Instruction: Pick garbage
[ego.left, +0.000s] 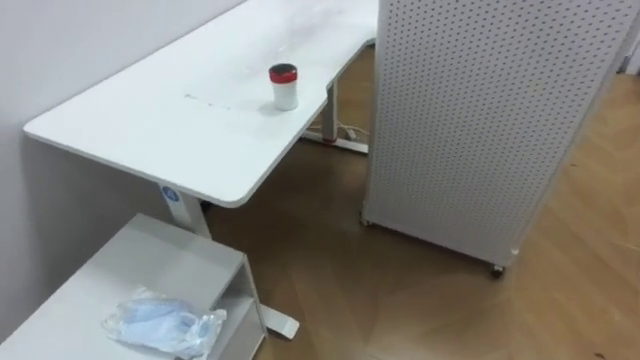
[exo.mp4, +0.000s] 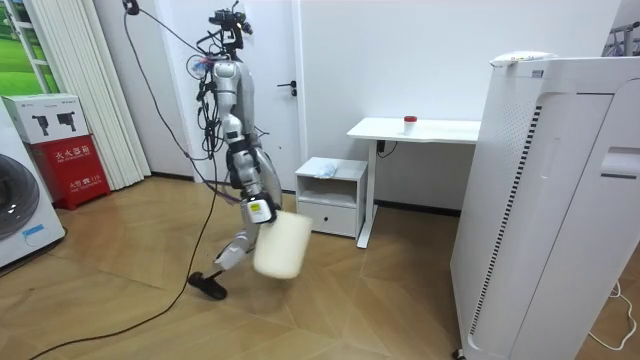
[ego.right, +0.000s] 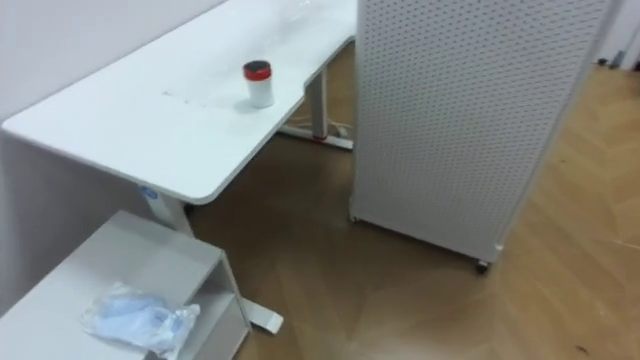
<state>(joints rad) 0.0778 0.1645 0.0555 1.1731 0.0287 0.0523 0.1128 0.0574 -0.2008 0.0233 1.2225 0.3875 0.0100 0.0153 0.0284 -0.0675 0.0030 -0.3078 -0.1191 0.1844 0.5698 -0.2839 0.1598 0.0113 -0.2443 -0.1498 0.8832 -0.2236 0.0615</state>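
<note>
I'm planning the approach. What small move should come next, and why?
Probably a step closer to the low cabinet, turning slightly left. The crumpled plastic bag on its top sits at the eye views' lower left edge, and in the room view the robot stands short of the cabinet, carrying a pale bin. The red-lidded cup on the desk lies farther off.

We are looking down on a white desk (ego.left: 150, 130) that is carrying a small white container with a red lid (ego.left: 284, 87), standing upright near its front edge. Just below its end, a low white cabinet (ego.left: 150, 265) is bearing a crumpled pale-blue bag (ego.left: 160, 322) on its top. The wooden floor (ego.left: 400, 300) is carrying a white perforated panel (ego.left: 470, 120) on castors beside the desk.
</note>
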